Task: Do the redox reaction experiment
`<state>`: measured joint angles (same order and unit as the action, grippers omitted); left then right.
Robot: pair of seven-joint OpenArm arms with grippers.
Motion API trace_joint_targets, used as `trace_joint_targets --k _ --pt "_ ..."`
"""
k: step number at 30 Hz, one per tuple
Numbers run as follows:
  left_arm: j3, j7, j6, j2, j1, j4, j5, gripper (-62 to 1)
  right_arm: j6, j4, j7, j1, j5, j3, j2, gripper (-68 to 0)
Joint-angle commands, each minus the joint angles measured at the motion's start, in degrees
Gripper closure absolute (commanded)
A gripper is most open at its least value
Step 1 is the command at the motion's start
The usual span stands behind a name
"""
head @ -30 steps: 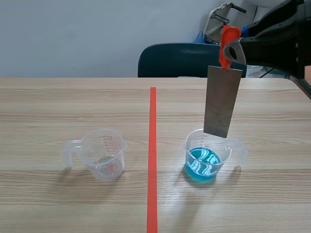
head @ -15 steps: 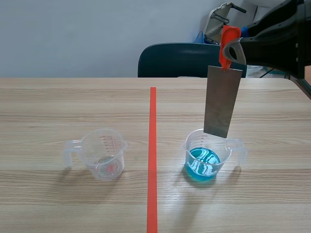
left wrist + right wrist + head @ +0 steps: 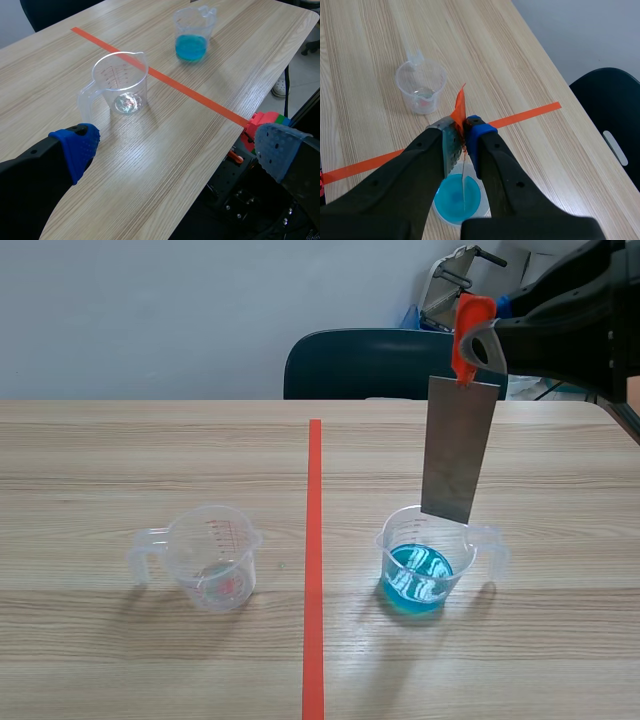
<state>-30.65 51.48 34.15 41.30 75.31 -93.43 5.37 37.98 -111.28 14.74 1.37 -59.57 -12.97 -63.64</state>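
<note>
- Nearest us, the left gripper (image 3: 177,150) hangs over the table's near edge. Its blue pads are spread wide and hold nothing.
- Ahead of it, left of the orange tape line (image 3: 314,570), stands the clear measuring cup (image 3: 212,558). It is upright, and its handle points away from the line.
- Right of the line, well apart from the clear one, stands the cup of blue liquid (image 3: 418,565) on the wooden table (image 3: 100,460). Its handle points outward.
- Over that cup we see the right gripper (image 3: 478,340), raised and closed on the metal plate (image 3: 458,450), pinching it by the orange tab (image 3: 468,320) at its top.
- The plate hangs nearly upright with its lower edge at the cup's mouth. We cannot tell whether it reaches inside the rim.
- Beyond the table's far edge stands a dark chair (image 3: 370,365).
</note>
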Motion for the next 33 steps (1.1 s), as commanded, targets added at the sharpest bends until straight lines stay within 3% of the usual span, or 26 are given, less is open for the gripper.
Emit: trace_joint_targets --k 1,26,27,31,33 --pt "0.4 1.0 -0.2 -0.5 0.1 -0.8 0.6 -62.3 -0.2 -0.6 -1.2 0.9 -0.6 0.6 -0.5 -0.6" --pt "0.4 0.7 -0.5 -0.5 0.1 -0.8 0.6 -62.3 -0.2 -0.6 -1.2 0.9 -0.6 0.6 -0.5 -0.6" --pt "0.4 0.5 -0.5 -0.5 0.1 -0.8 0.8 -60.4 -0.2 -0.6 -1.2 0.9 -0.6 0.6 -0.5 -0.6" --pt "0.4 0.0 -0.5 -0.5 0.1 -0.8 0.8 -17.8 -0.2 -0.6 -1.2 0.9 -0.6 0.6 -0.5 -0.6" --pt "0.4 0.2 -0.5 -0.5 0.1 -0.9 1.0 -1.6 -0.2 -0.6 -1.2 0.9 -0.6 0.6 -0.5 -0.6"
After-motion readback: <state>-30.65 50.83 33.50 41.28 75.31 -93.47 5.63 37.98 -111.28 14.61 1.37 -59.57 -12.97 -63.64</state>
